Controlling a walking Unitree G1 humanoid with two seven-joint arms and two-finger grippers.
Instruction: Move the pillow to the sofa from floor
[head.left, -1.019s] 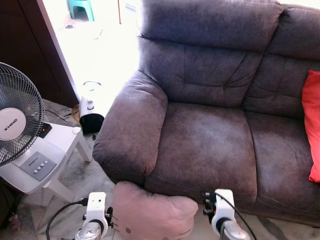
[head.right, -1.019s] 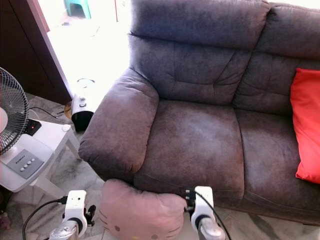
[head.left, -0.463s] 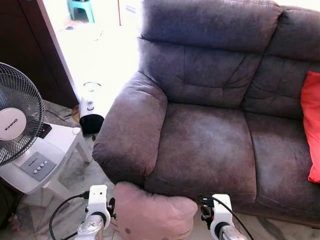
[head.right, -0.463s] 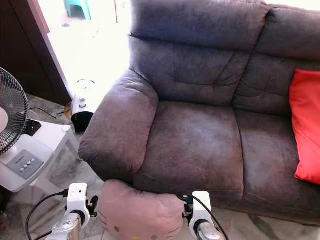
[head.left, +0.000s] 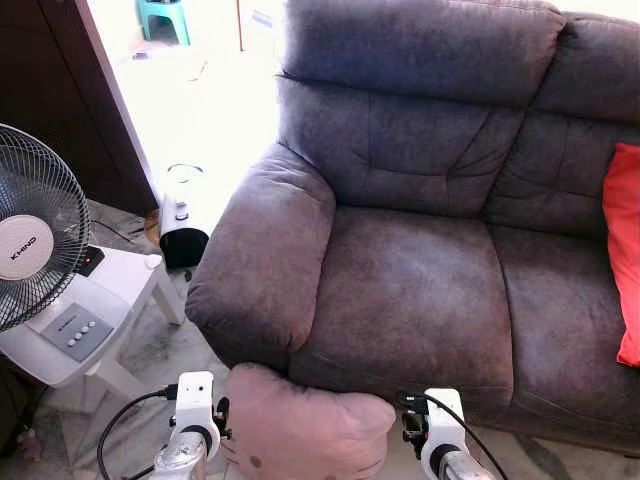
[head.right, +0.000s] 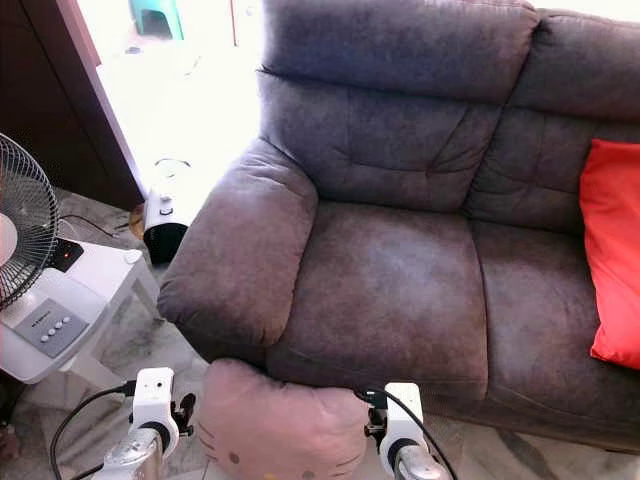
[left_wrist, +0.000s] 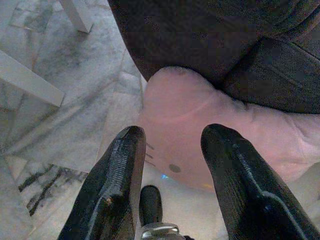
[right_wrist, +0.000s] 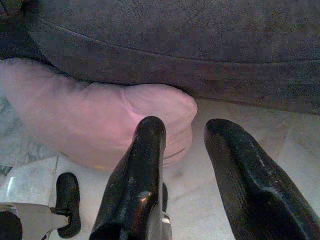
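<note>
Flanking your soft pink pillow (head.left: 305, 430) on the floor against the suede-like sofa (head.left: 420, 290), both grippers, left (left_wrist: 172, 140) and right (right_wrist: 185, 130), are gaping, seemingly empty; fan (head.left: 30, 240) standing leftward.

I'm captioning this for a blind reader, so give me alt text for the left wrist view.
The left gripper, its two black fingers spread open, points at one end of a pink pillow with a cartoon face; the pillow lies on the marble floor against the base of a dark sofa. White table legs stand to one side.
</note>
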